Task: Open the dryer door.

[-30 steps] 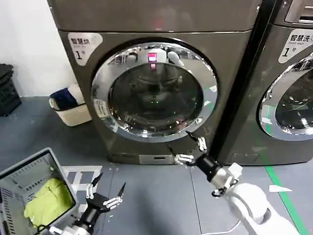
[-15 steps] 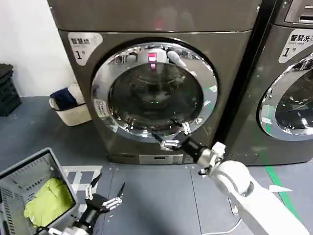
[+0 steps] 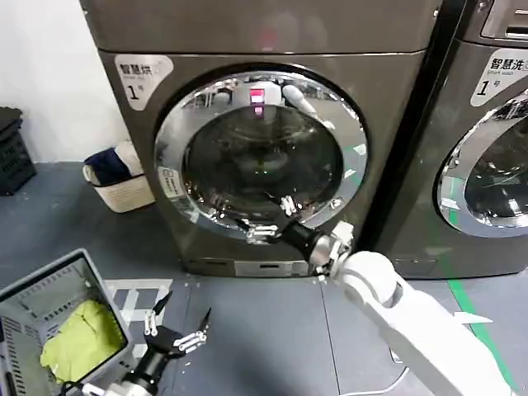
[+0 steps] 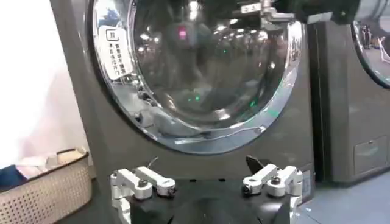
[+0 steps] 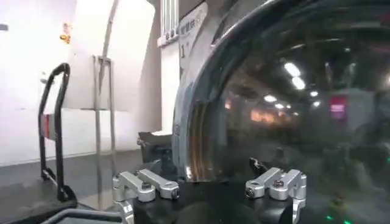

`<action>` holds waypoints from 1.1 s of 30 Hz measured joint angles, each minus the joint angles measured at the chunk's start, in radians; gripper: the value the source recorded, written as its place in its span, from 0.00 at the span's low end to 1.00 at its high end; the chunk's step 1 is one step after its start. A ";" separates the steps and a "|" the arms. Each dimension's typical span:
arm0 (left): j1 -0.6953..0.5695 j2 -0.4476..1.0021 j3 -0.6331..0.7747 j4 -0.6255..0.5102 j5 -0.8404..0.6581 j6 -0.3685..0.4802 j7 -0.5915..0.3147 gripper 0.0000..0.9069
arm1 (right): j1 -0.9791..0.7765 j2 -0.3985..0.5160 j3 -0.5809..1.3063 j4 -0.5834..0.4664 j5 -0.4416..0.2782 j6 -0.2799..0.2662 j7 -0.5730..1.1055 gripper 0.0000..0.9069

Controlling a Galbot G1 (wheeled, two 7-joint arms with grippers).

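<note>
Head view from above facing the grey front-loading dryer's round chrome-ringed glass door (image 3: 260,157), left wrist view low and farther back (image 4: 195,67), right wrist view close against its glass (image 5: 286,109)

Grey floor (image 3: 74,223) spans lower half of head view. Dryer (image 3: 272,49) stands on it at centre, second machine (image 3: 487,165) just beside at right edge. Cream basket (image 3: 124,191) with blue and white cloth sits left of dryer, against white wall. Dark crate (image 3: 15,153) at far left edge. Green tape line (image 3: 483,334) and white scrap (image 3: 472,317) lie lower right. Grey bin (image 3: 49,318) holding yellow-green cloth (image 3: 78,338) at lower left.
</note>
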 joint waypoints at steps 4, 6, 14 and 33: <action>0.000 -0.001 0.000 0.000 0.000 0.000 0.000 1.00 | 0.029 0.018 -0.025 -0.036 0.004 0.000 -0.001 1.00; 0.000 -0.001 0.000 0.000 0.000 0.000 0.000 1.00 | 0.043 0.028 -0.036 -0.054 0.007 -0.001 -0.001 1.00; -0.001 -0.002 -0.001 0.000 0.001 0.000 0.000 1.00 | 0.090 0.074 -0.078 -0.114 0.013 -0.009 0.004 1.00; -0.003 -0.002 -0.002 0.000 0.000 0.000 0.000 1.00 | 0.178 0.169 -0.157 -0.223 0.027 -0.020 -0.001 1.00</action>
